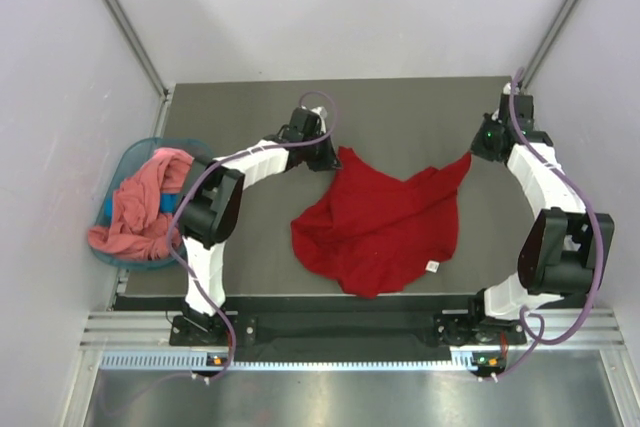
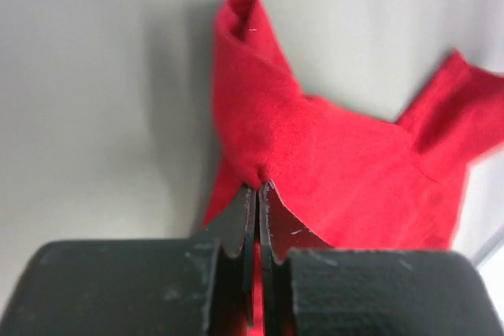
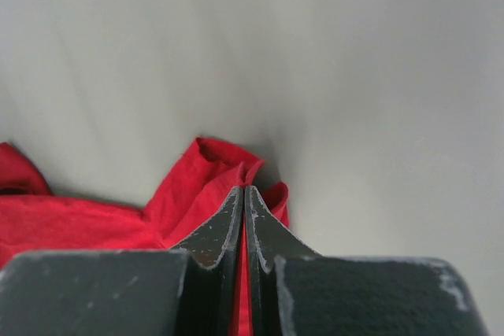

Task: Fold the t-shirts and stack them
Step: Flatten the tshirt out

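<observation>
At the left edge of the top view, a teal basket (image 1: 128, 155) holds the pink shirt (image 1: 135, 212), heaped loosely and spilling over its rim, with nothing touching it.

Right of the basket, the left hand (image 1: 330, 155) is clamped on the upper-left corner of the red shirt (image 1: 380, 222). Its wrist view shows the two fingers pressed together on a bunched tip of cloth.

The red shirt lies crumpled at the middle of the grey counter (image 1: 400, 107), with a small white label (image 1: 433, 267) near its lower-right edge. At the upper right, the right hand (image 1: 474, 152) is closed the same way, pinching the shirt's other raised corner. Whether these corners are sleeves or hem cannot be told.

The shirt looks light, thin and completely limp. It should sag between the two pinches and drag along the counter rather than hold any shape. It is not fragile, though a small pinch of thin cloth could slip free if the pull turns sharp.

The best places to grip are likely the edges and corners, where the cloth is doubled at a hem or shoulder seam. The two grips should sit well apart so the cloth spreads flat.
</observation>
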`<act>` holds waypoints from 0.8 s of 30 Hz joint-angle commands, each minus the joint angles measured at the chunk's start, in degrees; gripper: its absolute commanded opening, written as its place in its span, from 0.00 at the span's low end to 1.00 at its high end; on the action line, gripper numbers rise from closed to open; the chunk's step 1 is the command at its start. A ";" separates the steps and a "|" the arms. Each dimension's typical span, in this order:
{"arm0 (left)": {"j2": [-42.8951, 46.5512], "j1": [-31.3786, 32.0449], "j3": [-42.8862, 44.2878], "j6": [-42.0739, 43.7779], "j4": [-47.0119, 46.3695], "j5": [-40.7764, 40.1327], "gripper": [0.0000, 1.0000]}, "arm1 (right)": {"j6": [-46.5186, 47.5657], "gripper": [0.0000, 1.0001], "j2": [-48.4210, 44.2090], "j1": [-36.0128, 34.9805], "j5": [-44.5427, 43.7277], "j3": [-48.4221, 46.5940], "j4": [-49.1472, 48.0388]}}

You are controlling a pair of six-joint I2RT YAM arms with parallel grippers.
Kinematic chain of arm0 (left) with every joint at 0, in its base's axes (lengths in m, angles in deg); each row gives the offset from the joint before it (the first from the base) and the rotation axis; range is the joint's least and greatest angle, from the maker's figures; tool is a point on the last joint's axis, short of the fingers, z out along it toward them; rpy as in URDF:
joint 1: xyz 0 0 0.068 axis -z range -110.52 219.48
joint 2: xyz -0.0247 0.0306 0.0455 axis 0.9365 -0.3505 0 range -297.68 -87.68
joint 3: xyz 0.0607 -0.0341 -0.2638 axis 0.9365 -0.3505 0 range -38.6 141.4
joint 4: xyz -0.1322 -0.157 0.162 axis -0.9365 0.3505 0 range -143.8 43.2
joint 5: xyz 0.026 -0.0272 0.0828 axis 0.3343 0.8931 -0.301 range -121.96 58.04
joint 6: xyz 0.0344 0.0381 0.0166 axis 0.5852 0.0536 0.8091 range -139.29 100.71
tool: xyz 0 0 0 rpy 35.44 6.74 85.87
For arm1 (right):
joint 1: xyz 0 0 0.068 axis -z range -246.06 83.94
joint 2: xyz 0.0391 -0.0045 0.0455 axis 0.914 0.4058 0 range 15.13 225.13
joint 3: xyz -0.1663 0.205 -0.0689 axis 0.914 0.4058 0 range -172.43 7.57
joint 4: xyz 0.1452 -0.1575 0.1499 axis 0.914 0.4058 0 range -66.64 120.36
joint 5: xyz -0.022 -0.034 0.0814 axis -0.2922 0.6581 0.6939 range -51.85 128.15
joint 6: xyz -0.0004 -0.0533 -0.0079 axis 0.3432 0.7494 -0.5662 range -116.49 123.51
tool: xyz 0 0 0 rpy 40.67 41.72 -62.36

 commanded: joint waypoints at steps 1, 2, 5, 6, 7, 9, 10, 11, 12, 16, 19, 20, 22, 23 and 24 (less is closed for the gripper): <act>10.42 -0.88 6.66 0.80 8.05 -12.29 0.00 | -0.38 0.00 -3.10 -0.75 1.23 -6.20 -1.17; 12.27 -0.62 8.59 2.81 13.39 -20.86 0.00 | -0.38 0.00 -3.72 -1.10 1.75 -7.52 -0.73; 19.48 0.09 12.91 4.24 25.73 -28.39 0.00 | -0.64 0.00 -6.35 -3.38 1.15 -12.26 0.85; 22.80 0.35 12.92 4.06 28.80 -28.50 0.00 | -0.99 0.00 -7.06 -3.91 0.62 -12.71 1.73; 24.40 1.14 12.22 3.45 29.87 -28.94 0.00 | -1.34 0.00 -8.54 -4.35 0.09 -12.72 2.08; 28.52 3.16 10.20 2.40 31.02 -31.12 0.00 | -2.13 0.00 -9.96 -4.53 -1.23 -10.97 2.52; 29.59 5.43 6.62 1.78 30.07 -30.88 0.00 | -2.13 0.00 -11.10 -6.36 -1.41 -9.83 2.61; 30.48 6.76 4.50 -0.22 28.84 -30.18 0.00 | -2.13 0.00 -11.37 -6.38 -3.93 -7.12 2.79; 31.35 7.99 -0.22 -1.46 27.44 -27.47 0.00 | -1.44 0.00 -11.54 -6.29 -5.17 -5.70 3.22; 28.30 14.57 -9.66 -8.14 19.18 -20.88 0.04 | 0.24 0.00 -11.81 -2.52 -10.37 0.89 4.90; 23.20 17.22 -11.69 -11.05 15.03 -15.97 0.26 | 1.12 0.00 -11.37 1.00 -11.25 3.45 4.81; 21.71 17.14 -11.26 -11.14 15.81 -14.71 0.33 | 1.29 0.00 -11.02 2.22 -10.90 3.98 4.72; 18.71 16.97 -8.80 -9.75 18.36 -14.08 0.45 | 1.47 0.00 -9.71 3.11 -9.76 4.07 4.81; 18.45 16.79 -7.84 -8.78 20.02 -16.52 0.50 | 1.47 0.00 -9.35 3.37 -8.71 4.24 4.72; 18.79 15.83 -6.35 -6.85 22.04 -17.59 0.51 | 1.30 0.00 -8.91 3.46 -8.27 4.51 4.11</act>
